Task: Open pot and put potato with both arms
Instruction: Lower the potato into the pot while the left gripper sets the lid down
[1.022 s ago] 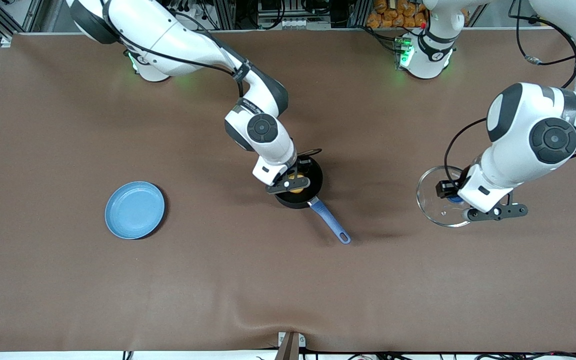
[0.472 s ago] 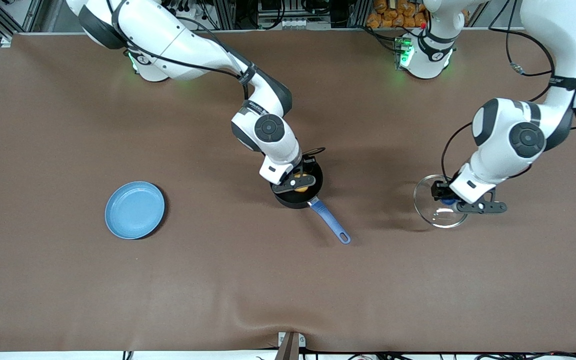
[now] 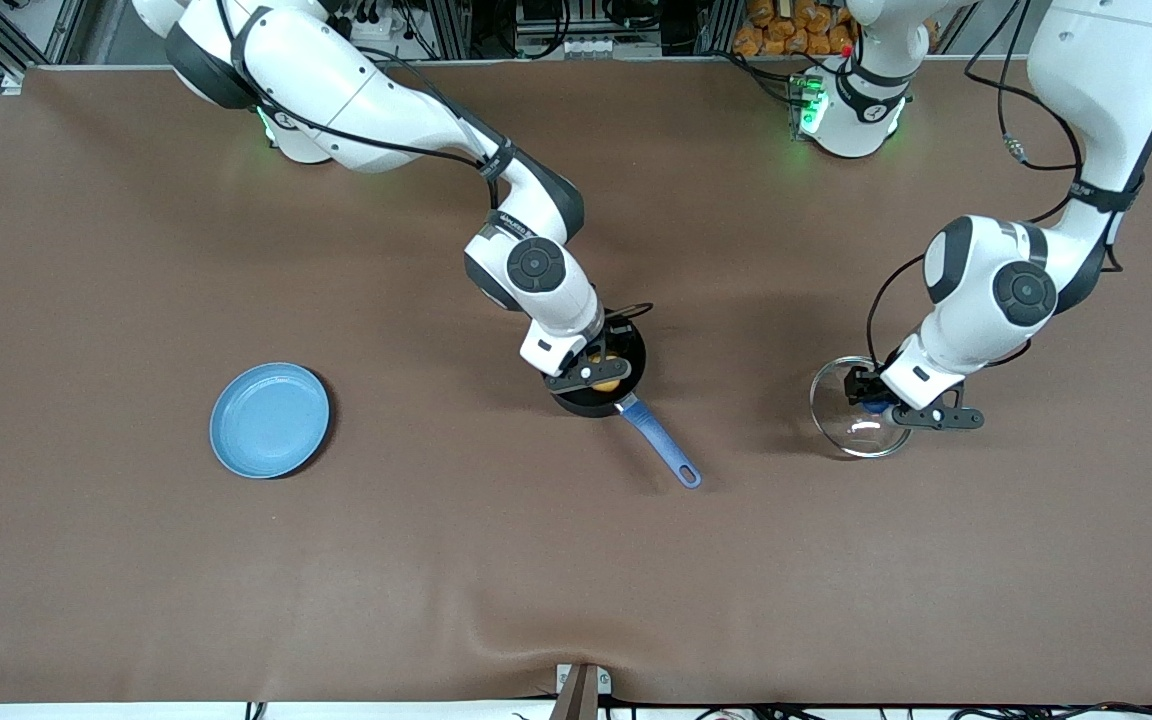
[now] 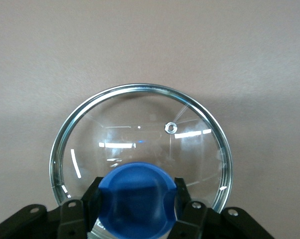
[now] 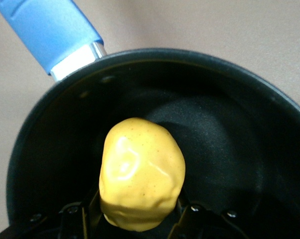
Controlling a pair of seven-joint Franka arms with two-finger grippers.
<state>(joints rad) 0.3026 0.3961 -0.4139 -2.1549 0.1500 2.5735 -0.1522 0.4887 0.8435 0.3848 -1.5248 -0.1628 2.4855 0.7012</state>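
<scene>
Right pincer (image 3: 604, 368) is gripping the potato (image 5: 141, 172) inside the open pot (image 3: 628, 385) at mid-desk (image 3: 436, 560) — left pincer (image 3: 871, 398) is clamping the glass lid's (image 4: 140, 134) blue knob (image 4: 137, 199).

The pot (image 5: 229, 144) looks matt black, its handle (image 5: 50, 30) smooth blue plastic. The potato (image 5: 140, 172) shines glossy yellow. The lid (image 4: 140, 134) is clear glass, metal-rimmed, with a blue plastic-looking knob (image 4: 137, 199). The table (image 3: 436, 560) looks like matt brown cloth.

Right gripper (image 3: 604, 372): I see it holding the potato (image 3: 607, 379) over the pot (image 3: 598, 370).
Left gripper (image 3: 871, 400): grips the glass lid (image 3: 851, 421).
Plate (image 3: 270, 420): toward the right arm's end.
</scene>
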